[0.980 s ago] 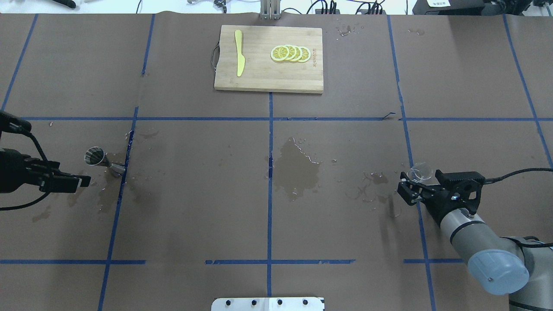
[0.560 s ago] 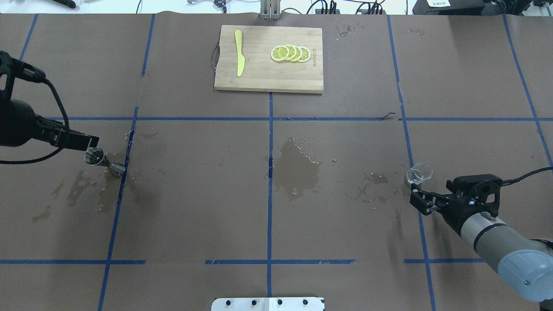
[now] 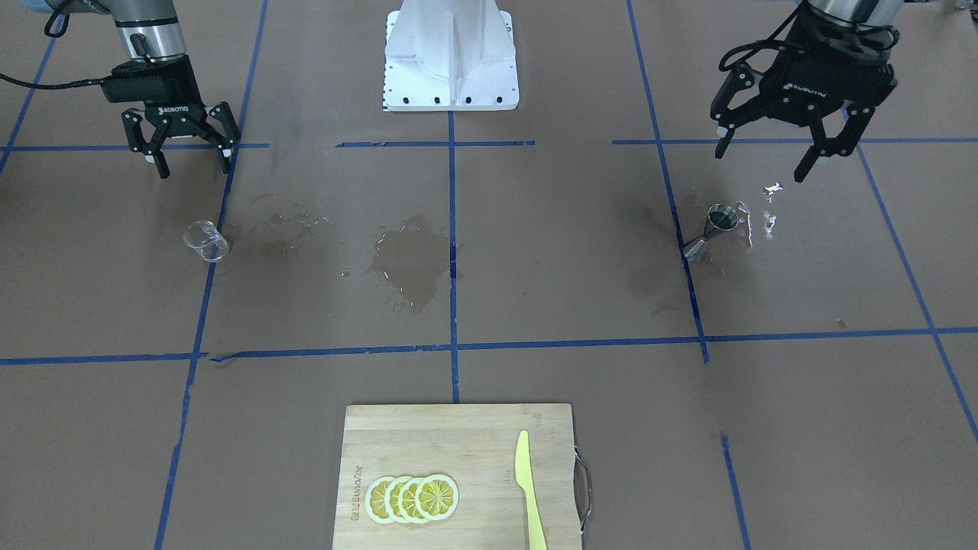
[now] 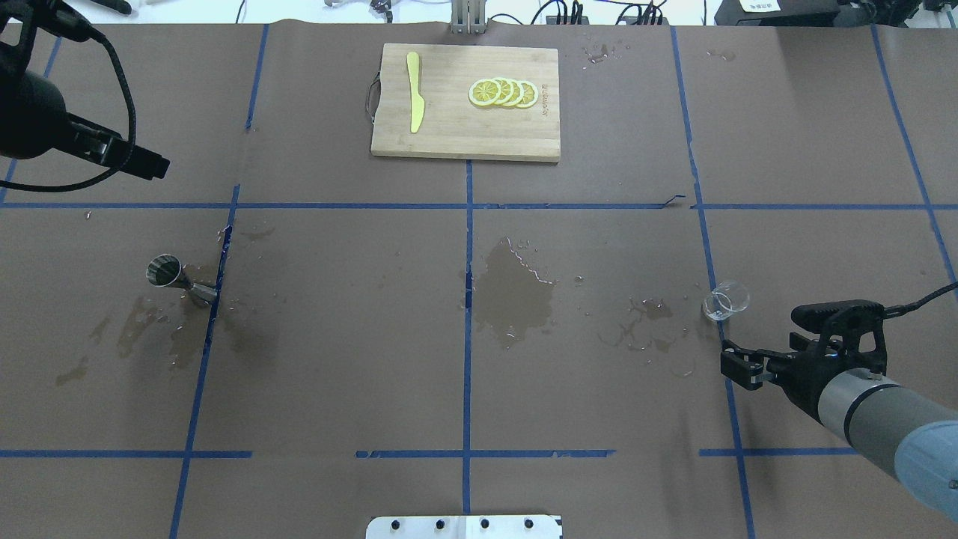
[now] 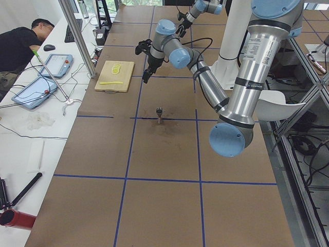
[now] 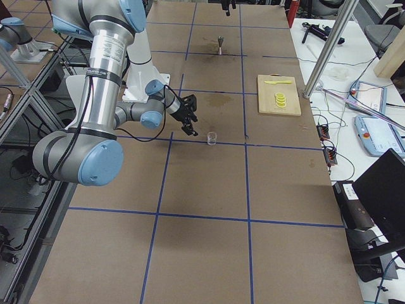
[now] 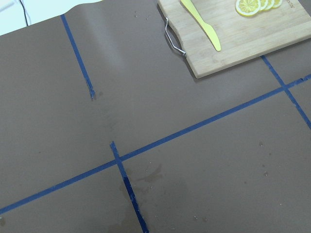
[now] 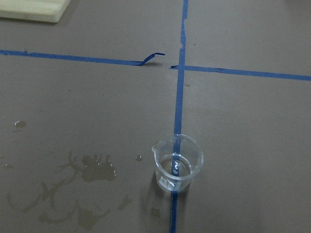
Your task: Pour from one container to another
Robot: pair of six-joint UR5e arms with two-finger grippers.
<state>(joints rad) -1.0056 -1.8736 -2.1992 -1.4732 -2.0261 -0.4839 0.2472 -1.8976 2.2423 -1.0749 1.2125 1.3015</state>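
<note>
1. Now shows the left gripper (image 3: 760,162) spread wide and empty, raised well clear of the steel jigger (image 3: 714,227).
2. Shows that jigger upright just beside a strip of blue tape (image 3: 691,290), with wet patches (image 4: 187,329) around it.
3. Shows the right gripper (image 3: 194,169) likewise splayed, gripping nothing, near the glass cup (image 8: 177,167) without touching.
4. Places the cup upright, right on the blue tape, toward the robot's right.
</note>
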